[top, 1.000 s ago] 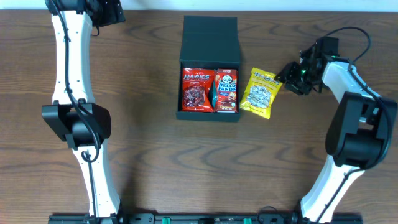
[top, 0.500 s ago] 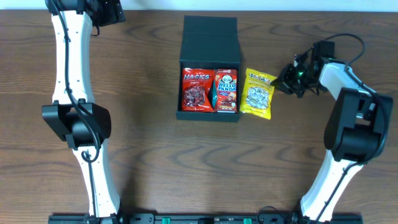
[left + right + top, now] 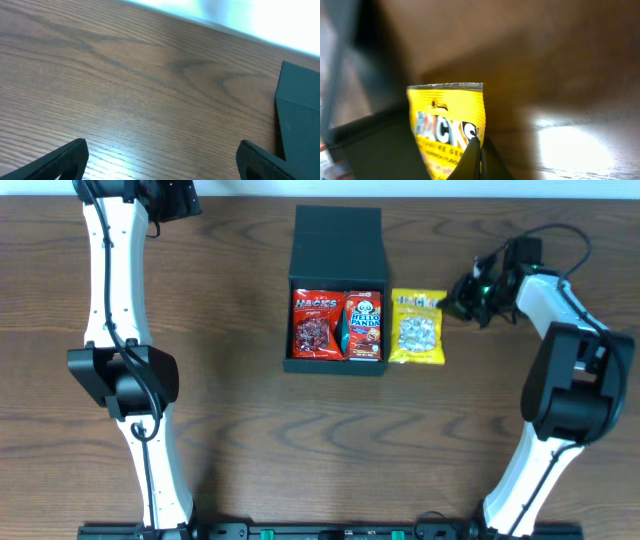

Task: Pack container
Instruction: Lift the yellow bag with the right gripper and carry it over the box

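The open container (image 3: pixel 338 242) sits mid-table, with a red Hacks pack (image 3: pixel 317 323) and a Hello Panda box (image 3: pixel 364 325) filling it. The yellow Hacks pack (image 3: pixel 417 328) is beside its right wall. The right gripper (image 3: pixel 462 298), fingers pressed together, grips that pack's corner, lifting it. The left gripper (image 3: pixel 160 167) hangs spread, well apart.

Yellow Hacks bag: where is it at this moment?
Overhead view: the yellow Hacks bag is being lifted just right of the container, outside it, with the right gripper at its far right corner.
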